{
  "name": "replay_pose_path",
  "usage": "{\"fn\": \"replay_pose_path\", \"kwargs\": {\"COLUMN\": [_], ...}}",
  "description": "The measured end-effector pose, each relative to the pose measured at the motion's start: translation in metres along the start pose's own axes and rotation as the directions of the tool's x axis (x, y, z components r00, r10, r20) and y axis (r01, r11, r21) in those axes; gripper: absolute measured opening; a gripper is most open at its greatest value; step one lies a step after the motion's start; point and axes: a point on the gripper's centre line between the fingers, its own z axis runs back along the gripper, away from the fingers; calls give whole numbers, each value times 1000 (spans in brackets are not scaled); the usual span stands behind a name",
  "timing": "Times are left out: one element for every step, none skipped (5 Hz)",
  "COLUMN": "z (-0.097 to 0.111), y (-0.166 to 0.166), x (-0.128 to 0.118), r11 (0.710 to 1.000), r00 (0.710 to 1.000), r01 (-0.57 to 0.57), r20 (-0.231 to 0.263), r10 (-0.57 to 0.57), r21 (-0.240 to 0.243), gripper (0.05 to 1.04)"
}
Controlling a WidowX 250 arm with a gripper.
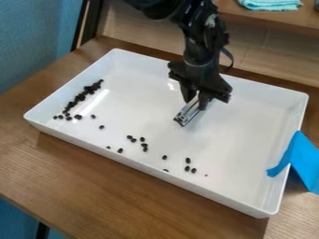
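1. Nearest us, below the claw on the camera's side, lies the wooden tabletop [93, 196]; its grain runs under the white tray [156, 173], whose near wall slants down to the right.
2. Inside that tray's walls we see the black claw [196, 100] hanging down, nearer the far wall than the near one. It is clamped on a silver metal piece [186, 112], which tilts down toward us and to the left. We cannot tell whether its lower end touches the tray floor.
3. Left of the claw, well apart from it, we find a dense line of black beans [79, 98] close along the left wall.
4. Between the claw and the near wall, we see scattered beans [144, 145], some in small clusters, others single.
5. Right of the claw, we see a broad stretch of white floor running to the right wall, where blue tape [304, 163] laps over the rim.
6. Beyond the claw, past the far rim, we make out a wooden shelf [299, 21] bearing a teal cloth [271, 3].
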Motion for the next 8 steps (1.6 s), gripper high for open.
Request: {"fn": "replay_pose_path", "kwargs": {"z": [-8, -13, -15, -18, -21, -18, -16, -14], "y": [8, 13, 32, 64, 91, 124, 152, 171], "x": [-2, -4, -5, -11, -19, -31, -45, -55], "r11": [1000, 999, 996, 989, 980, 971, 964, 959], "r00": [1000, 1000, 998, 994, 988, 982, 979, 974], "r01": [-19, -22, -53, -104, -151, -177, -180, -199], "r20": [-7, -12, -9, -19, -24, -36, -55, -65], "r10": [19, 22, 54, 107, 155, 185, 194, 216], "r21": [18, 36, 67, 106, 128, 163, 197, 203], "gripper": [320, 320, 320, 320, 320, 320, 320, 320]}}
